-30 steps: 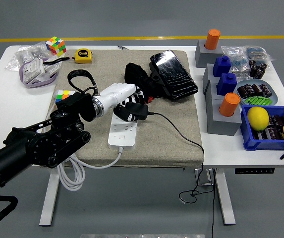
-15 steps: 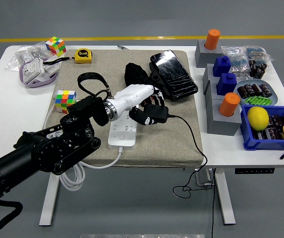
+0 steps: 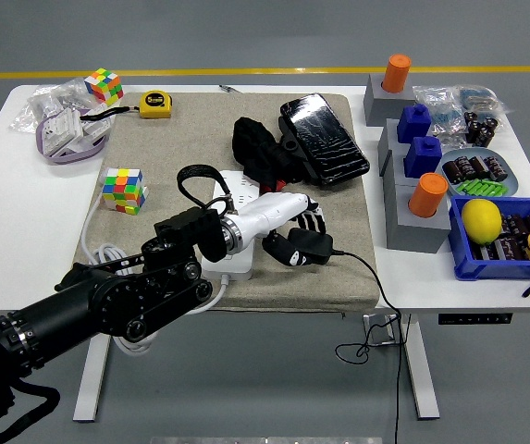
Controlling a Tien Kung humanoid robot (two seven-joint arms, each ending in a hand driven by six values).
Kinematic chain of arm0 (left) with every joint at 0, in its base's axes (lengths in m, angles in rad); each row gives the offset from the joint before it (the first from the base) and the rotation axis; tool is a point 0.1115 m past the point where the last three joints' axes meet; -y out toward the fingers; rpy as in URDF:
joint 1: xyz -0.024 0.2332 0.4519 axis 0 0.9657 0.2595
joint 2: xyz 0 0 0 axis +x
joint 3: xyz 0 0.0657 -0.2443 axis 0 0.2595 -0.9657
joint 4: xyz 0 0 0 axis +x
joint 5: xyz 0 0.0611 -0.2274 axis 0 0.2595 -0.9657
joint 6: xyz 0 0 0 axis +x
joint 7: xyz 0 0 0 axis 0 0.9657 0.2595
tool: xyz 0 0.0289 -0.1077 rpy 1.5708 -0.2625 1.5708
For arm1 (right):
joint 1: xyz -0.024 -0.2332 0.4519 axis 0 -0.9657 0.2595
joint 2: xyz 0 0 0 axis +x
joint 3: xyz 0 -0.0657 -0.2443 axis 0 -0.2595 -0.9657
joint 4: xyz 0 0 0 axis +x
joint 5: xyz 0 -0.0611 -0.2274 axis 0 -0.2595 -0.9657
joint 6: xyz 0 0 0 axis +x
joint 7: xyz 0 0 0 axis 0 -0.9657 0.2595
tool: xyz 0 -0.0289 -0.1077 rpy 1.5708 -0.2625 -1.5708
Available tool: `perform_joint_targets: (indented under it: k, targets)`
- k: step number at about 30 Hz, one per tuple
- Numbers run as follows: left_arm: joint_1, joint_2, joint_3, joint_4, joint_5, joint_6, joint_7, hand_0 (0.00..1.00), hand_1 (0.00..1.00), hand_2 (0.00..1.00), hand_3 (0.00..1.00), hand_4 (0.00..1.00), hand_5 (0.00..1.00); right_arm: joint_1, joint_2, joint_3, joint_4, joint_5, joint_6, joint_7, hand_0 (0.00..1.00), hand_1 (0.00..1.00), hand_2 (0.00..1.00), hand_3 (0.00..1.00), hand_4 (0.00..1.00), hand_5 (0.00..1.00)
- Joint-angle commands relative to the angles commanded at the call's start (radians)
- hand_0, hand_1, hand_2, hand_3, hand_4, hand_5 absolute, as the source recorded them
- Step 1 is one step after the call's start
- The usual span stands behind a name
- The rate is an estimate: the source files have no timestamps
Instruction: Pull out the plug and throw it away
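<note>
My left hand (image 3: 297, 242) is white with dark fingers. It is shut on a black plug adapter (image 3: 313, 246) and holds it just right of the white power strip (image 3: 230, 257), clear of its sockets. The plug's black cable (image 3: 373, 287) trails right over the pad's front right corner and hangs below the table edge. The power strip lies on the beige pad (image 3: 200, 139), partly hidden under my forearm. Its thick white cord (image 3: 121, 338) loops off the table's front left.
A Rubik's cube (image 3: 123, 189) sits on the pad's left. Black cloth (image 3: 260, 148) and a black wrapped pouch (image 3: 323, 139) lie at the pad's back. Grey blocks with orange and blue pieces (image 3: 417, 176) and a blue bin with a lemon (image 3: 483, 220) stand at the right.
My left hand has carried the plug from above the power strip's far end to the right and toward the near edge. The cable followed it. My forearm now covers more of the strip.
</note>
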Motion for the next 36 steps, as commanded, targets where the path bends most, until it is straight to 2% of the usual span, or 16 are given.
perform_joint_targets:
  k: [2,3,8,9,13,16,18,21,22,24,27,28,31,33,34,36]
  targets:
    - [0.000,0.000,0.002,0.004,0.006,-0.002,-0.001,0.848,0.853,0.825,0.877,0.998,0.176,0.000,0.001,-0.001,0.000,0.000,0.000,0.000,0.573,0.660,0.671,0.565,0.962,0.476]
    - [0.001,0.001,0.003,0.007,0.010,-0.003,-0.002,0.998,0.998,0.998,0.998,0.998,0.465,0.000,0.001,-0.002,0.000,0.000,0.000,0.001,0.575,0.660,0.670,0.565,0.962,0.476]
    - [0.010,0.008,-0.006,0.001,0.044,0.006,-0.008,0.998,0.998,0.998,0.998,0.998,0.465,0.000,0.001,-0.005,0.000,0.001,0.000,0.002,0.575,0.660,0.670,0.565,0.962,0.476]
    - [0.013,0.011,-0.012,-0.004,0.049,0.006,-0.009,0.998,0.998,0.998,0.998,0.998,0.572,-0.001,0.000,-0.006,0.001,0.001,-0.001,0.002,0.574,0.660,0.670,0.565,0.962,0.476]
    - [0.040,0.037,-0.061,-0.056,0.058,0.008,-0.010,0.998,0.998,0.998,0.998,0.998,0.572,0.000,-0.002,-0.007,0.001,0.001,-0.002,0.001,0.574,0.660,0.670,0.565,0.962,0.476]
    - [0.073,0.069,-0.114,-0.136,0.055,0.018,-0.009,0.983,0.998,0.998,0.998,0.998,0.563,0.000,-0.003,-0.005,0.001,-0.001,-0.001,0.000,0.574,0.660,0.670,0.565,0.963,0.476]
    - [0.109,0.104,-0.162,-0.208,0.046,0.033,-0.009,0.983,0.998,0.998,0.998,0.998,0.563,-0.001,-0.004,-0.004,0.000,-0.002,0.000,0.000,0.574,0.660,0.670,0.565,0.963,0.476]
    - [0.151,0.142,-0.209,-0.299,0.028,0.032,-0.005,0.983,0.998,0.998,0.998,0.998,0.563,-0.001,-0.005,-0.001,0.000,-0.003,0.001,-0.001,0.574,0.660,0.670,0.565,0.963,0.476]
    - [0.171,0.160,-0.225,-0.333,0.022,0.031,0.000,0.507,0.669,0.710,0.991,0.998,0.403,-0.001,-0.006,-0.001,0.000,-0.004,0.003,-0.001,0.572,0.660,0.670,0.565,0.963,0.475]
    - [0.193,0.179,-0.240,-0.375,0.021,0.033,0.004,0.507,0.669,0.710,0.991,0.998,0.403,-0.001,-0.007,-0.002,0.001,-0.004,0.003,0.000,0.572,0.660,0.670,0.565,0.963,0.475]
    - [0.252,0.223,-0.267,-0.442,0.050,0.037,0.021,0.507,0.669,0.710,0.991,0.998,0.403,0.000,-0.010,-0.002,0.003,-0.005,0.001,0.001,0.572,0.660,0.670,0.565,0.963,0.475]
    - [0.267,0.234,-0.272,-0.456,0.059,0.034,0.027,0.193,0.150,0.236,0.865,0.680,0.217,0.001,-0.010,-0.003,0.003,-0.004,0.001,0.001,0.574,0.659,0.670,0.565,0.963,0.475]
    - [0.325,0.273,-0.284,-0.498,0.106,0.005,0.064,0.193,0.150,0.236,0.865,0.680,0.217,0.001,-0.012,-0.003,0.003,-0.005,0.002,0.001,0.574,0.659,0.670,0.565,0.963,0.475]
    - [0.363,0.294,-0.297,-0.526,0.133,-0.038,0.106,0.193,0.150,0.236,0.865,0.680,0.217,0.001,-0.013,-0.001,0.003,-0.006,0.003,0.000,0.574,0.659,0.670,0.565,0.963,0.475]
    - [0.381,0.304,-0.303,-0.539,0.142,-0.067,0.132,0.094,0.066,0.124,0.893,0.487,0.002,0.000,-0.013,0.000,0.003,-0.006,0.003,0.000,0.574,0.660,0.670,0.564,0.963,0.475]
    - [0.406,0.316,-0.315,-0.558,0.153,-0.111,0.175,0.094,0.066,0.124,0.893,0.487,0.002,-0.003,-0.013,0.001,0.003,-0.006,0.005,-0.001,0.574,0.660,0.670,0.564,0.963,0.475]
